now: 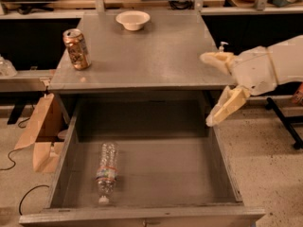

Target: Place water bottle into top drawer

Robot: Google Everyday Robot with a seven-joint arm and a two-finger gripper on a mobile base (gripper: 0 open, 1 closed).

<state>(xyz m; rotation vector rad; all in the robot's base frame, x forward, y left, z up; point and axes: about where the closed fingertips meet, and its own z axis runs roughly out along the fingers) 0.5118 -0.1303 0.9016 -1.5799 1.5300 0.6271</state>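
Inside the open top drawer (142, 215), near its left front corner, the water bottle (107, 171) lies on its side. Its white cap points to the front panel. The end effector (208, 90) hangs over by the right side of the drawer, next to the edge of the tabletop (156, 56). Its two fingers are spread wide and hold nothing. It is well apart from the bottle. So the main job looks done: the bottle is in the drawer. The drawer is not yet shut, but the task does not ask for that. A gold-brown drink can (77, 49) and a white bowl (133, 20) stand on the tabletop.
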